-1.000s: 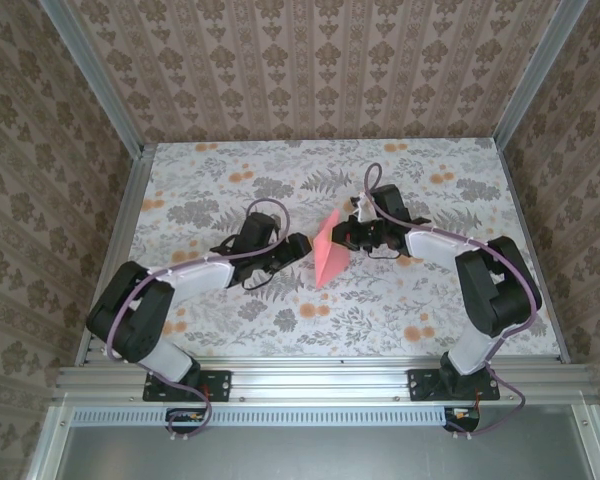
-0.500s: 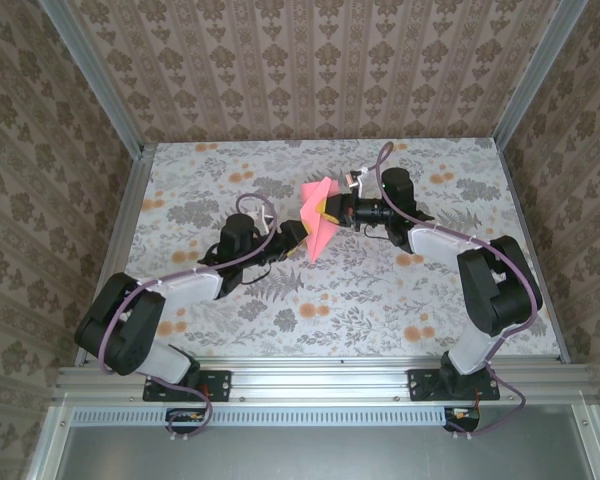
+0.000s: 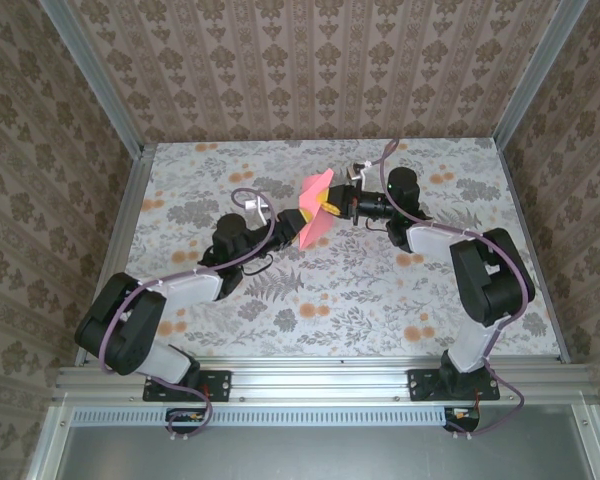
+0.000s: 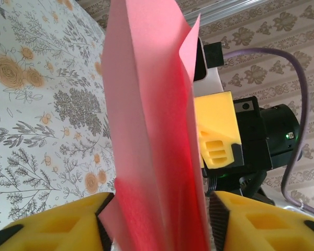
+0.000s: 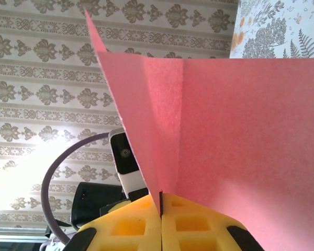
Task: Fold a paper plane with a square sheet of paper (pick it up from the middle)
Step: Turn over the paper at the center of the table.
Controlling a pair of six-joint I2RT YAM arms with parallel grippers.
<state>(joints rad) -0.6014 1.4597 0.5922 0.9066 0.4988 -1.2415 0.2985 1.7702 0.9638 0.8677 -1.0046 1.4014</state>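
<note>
The folded paper (image 3: 314, 218) (held above the tabletop (image 3: 380, 290)) runs far-to-near; the right hand (image 3: 327, 207) clamps it, and the left hand (image 3: 291, 227) straddles it, grip unclear.

The top external camera looks steeply down from high behind the near edge onto the floral table (image 3: 380, 300). Both wrist cameras sit very close to the folded pink paper (image 4: 152, 130), facing it from opposite sides. All three views share it.
</note>
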